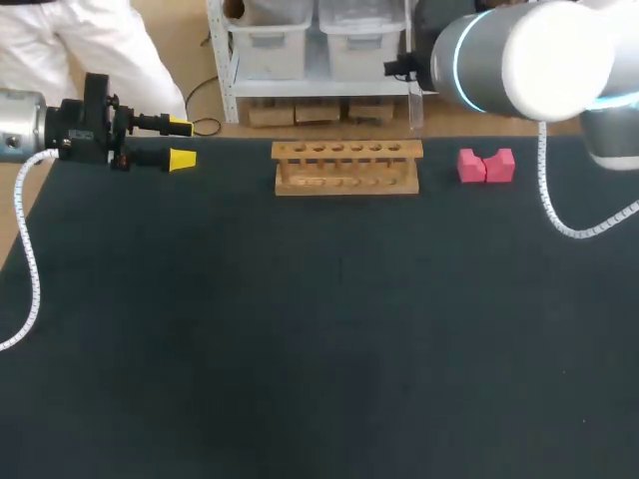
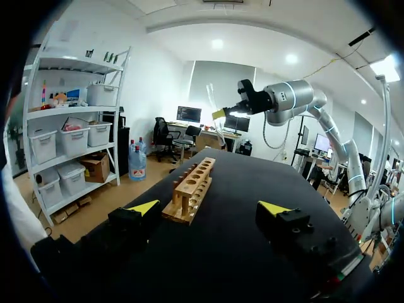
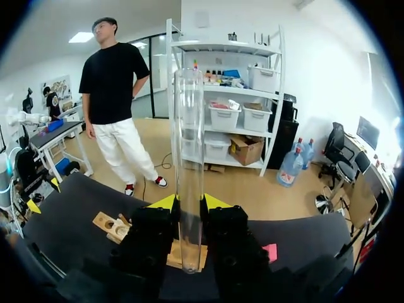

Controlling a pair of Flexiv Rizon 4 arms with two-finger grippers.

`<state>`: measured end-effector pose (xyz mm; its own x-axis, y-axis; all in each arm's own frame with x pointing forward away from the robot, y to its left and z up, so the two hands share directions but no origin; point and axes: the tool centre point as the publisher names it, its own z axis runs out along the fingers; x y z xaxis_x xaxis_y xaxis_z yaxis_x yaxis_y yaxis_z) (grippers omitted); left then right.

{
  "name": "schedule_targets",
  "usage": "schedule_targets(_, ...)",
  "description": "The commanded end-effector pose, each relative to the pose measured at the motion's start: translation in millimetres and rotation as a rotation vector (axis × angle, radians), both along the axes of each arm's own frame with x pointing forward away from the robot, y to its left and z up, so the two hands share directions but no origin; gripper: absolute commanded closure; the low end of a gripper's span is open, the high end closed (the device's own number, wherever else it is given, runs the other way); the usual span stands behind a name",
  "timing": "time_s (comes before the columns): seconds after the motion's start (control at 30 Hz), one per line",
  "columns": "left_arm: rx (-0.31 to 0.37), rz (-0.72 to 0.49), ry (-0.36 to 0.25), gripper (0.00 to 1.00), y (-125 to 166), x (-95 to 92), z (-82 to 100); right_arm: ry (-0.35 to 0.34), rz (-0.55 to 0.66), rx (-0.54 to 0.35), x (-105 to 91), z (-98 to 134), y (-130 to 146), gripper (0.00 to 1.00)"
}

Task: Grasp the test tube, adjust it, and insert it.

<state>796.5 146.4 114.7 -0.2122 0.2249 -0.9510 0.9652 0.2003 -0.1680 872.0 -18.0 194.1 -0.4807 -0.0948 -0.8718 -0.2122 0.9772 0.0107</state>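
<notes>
A clear glass test tube point(image 3: 189, 158) stands upright between the yellow-tipped fingers of my right gripper point(image 3: 189, 203), which is shut on its lower part. In the left wrist view the tube point(image 2: 215, 110) hangs in that gripper point(image 2: 222, 114) above the far end of the wooden rack point(image 2: 191, 189). The rack point(image 1: 346, 167) has a row of holes and stands at the back middle of the dark table. My left gripper point(image 1: 182, 143) hovers open at the table's back left, well apart from the rack, with nothing between its fingers point(image 2: 144, 207).
Two pink blocks point(image 1: 485, 165) lie to the right of the rack near the back edge. The dark table mat point(image 1: 319, 339) stretches from the rack to the front edge. My right arm's white cable point(image 1: 559, 215) hangs over the back right corner.
</notes>
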Motion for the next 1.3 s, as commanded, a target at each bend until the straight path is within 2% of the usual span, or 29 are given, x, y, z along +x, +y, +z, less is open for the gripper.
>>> schedule_targets(0.03, -0.002, -0.001, -0.003, 0.0, 0.2, 0.4, -1.2, -0.378, 0.0, 0.086, -0.8, -2.6, -1.1, 1.0)
schedule_targets(0.63, -0.002, -0.001, -0.003, 0.0, 0.2, 0.4, -1.2, -0.378, 0.0, 0.086, -0.8, -2.6, -1.1, 1.0)
schedule_targets(0.73, -0.002, -0.001, -0.003, 0.0, 0.2, 0.4, -1.2, -0.415, -0.028, 0.096, 1.0, -1.1, 3.7, 1.0)
schedule_targets(0.97, -0.002, -0.001, -0.003, 0.0, 0.2, 0.4, -1.2, -0.45, -0.06, 0.108, 2.7, 1.0, 12.4, 1.0)
schedule_targets(1.3, -0.002, -0.001, -0.003, 0.0, 0.2, 0.4, -1.2, -0.455, -0.045, 0.122, 1.6, -1.3, 30.4, 1.0)
